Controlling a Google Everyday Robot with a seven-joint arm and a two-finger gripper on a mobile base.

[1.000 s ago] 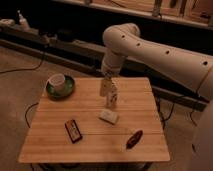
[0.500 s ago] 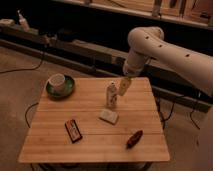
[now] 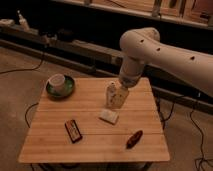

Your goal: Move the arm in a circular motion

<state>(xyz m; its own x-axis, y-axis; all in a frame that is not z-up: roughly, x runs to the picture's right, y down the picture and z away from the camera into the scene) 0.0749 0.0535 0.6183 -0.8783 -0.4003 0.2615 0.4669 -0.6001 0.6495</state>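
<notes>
The thick white arm (image 3: 165, 50) with dark dots reaches in from the right and bends down at a rounded joint (image 3: 139, 44) over the back of the wooden table (image 3: 55, 145). Its small tan tip, the gripper (image 3: 123, 93), hangs just right of a small pale bottle (image 3: 113, 95) standing at the table's back middle, but well above the table, not touching it. Nothing shows in the gripper.
A white cup on a green plate (image 3: 60, 85) sits at the back left. A white packet (image 3: 109, 116), a dark snack bar (image 3: 73, 131) and a reddish-brown item (image 3: 134, 139) lie on the table. Cables run on the floor; shelving stands behind.
The arm swung right from the bottle's left side to its right, then the tip moved level toward the table's front and drew a little back to the left. The objects on the table did not move.
</notes>
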